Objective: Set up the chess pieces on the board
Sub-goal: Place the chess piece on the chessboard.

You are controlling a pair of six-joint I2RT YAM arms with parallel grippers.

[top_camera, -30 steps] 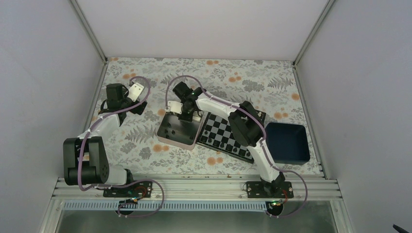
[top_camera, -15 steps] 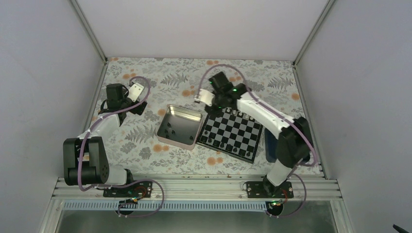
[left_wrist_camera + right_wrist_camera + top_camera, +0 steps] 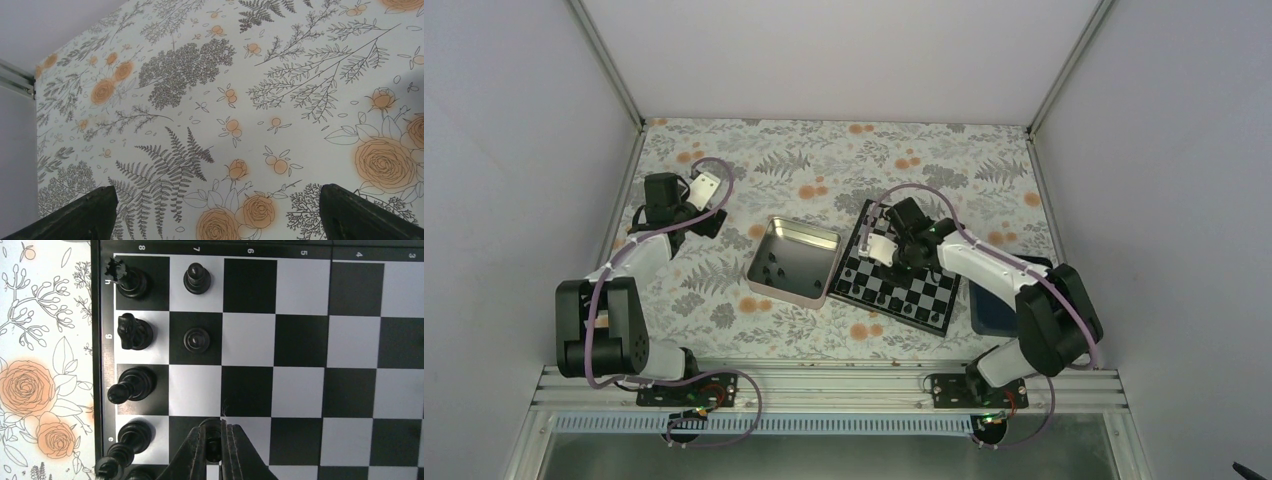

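Note:
The board (image 3: pixel 927 293) lies right of centre, and in the right wrist view (image 3: pixel 300 340) it fills the frame. Black chess pieces stand on its left columns: a rook (image 3: pixel 127 280), a knight (image 3: pixel 132 332), a bishop (image 3: pixel 131 385), two pawns (image 3: pixel 196 279) and a taller piece (image 3: pixel 127 440). My right gripper (image 3: pixel 215 429) is shut on a small black pawn (image 3: pixel 214 442) just above the board; the gripper hides it in the top view (image 3: pixel 902 262). My left gripper (image 3: pixel 220 220) (image 3: pixel 707 222) is open and empty over the tablecloth, far left of the board.
A silver tin (image 3: pixel 769 247) with a few black pieces inside touches the board's left side. A dark blue tray (image 3: pixel 981 308) sits right of the board, mostly hidden by my right arm. The floral cloth covers the table, with walls on three sides.
My right arm has swung from the tin, past the board's far edge, to over the board's left part. The left arm has not moved.

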